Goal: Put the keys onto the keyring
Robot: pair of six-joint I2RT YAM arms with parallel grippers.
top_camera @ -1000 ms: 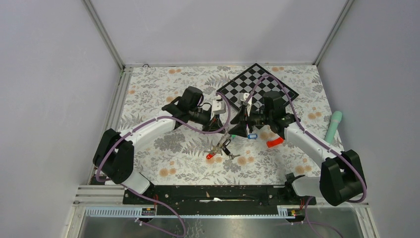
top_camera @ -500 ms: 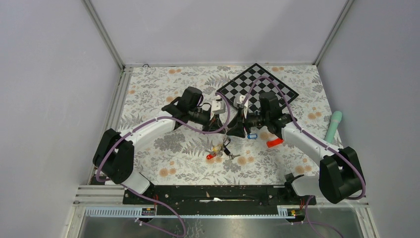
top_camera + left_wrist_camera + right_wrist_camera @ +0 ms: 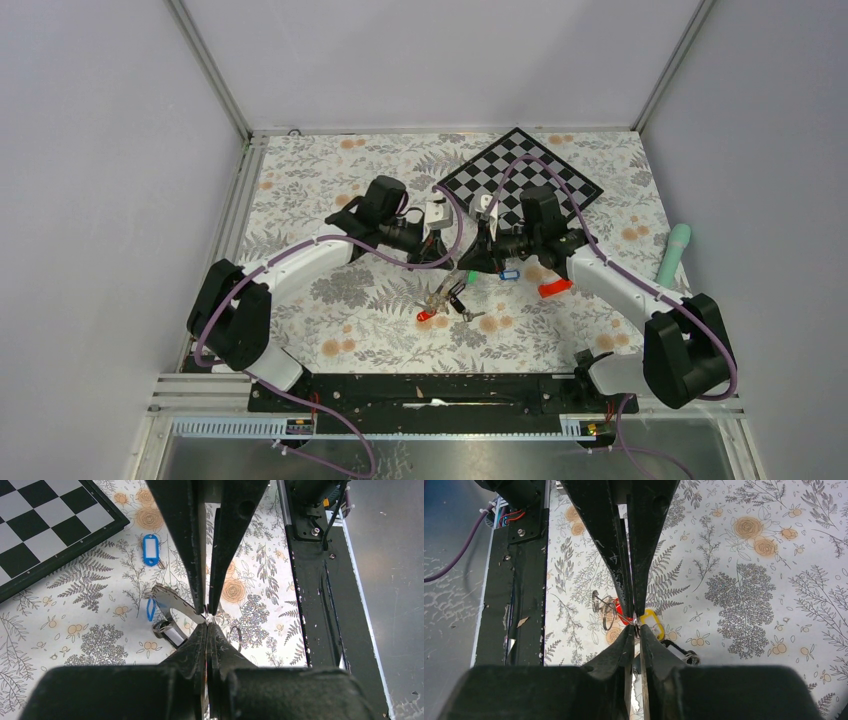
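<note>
While both arms meet over the middle of the flowered cloth [image 3: 340, 300], the keys [image 3: 445, 302] are bunched just on their near side: small bright metal blades and thin wire loops [image 3: 607, 614] with glossy oval plastic tags, red [image 3: 425, 315], black [image 3: 457, 303], yellow [image 3: 653, 622] and green [image 3: 472, 275]. A blue key [image 3: 150, 550] tag lies flat a little apart. Whether any loop is the keyring I cannot tell. The left gripper [image 3: 207, 616] is pressed tight, a sliver of flat metal at its tips. The right gripper [image 3: 636, 621] stands a hair apart, its hold unclear.
</note>
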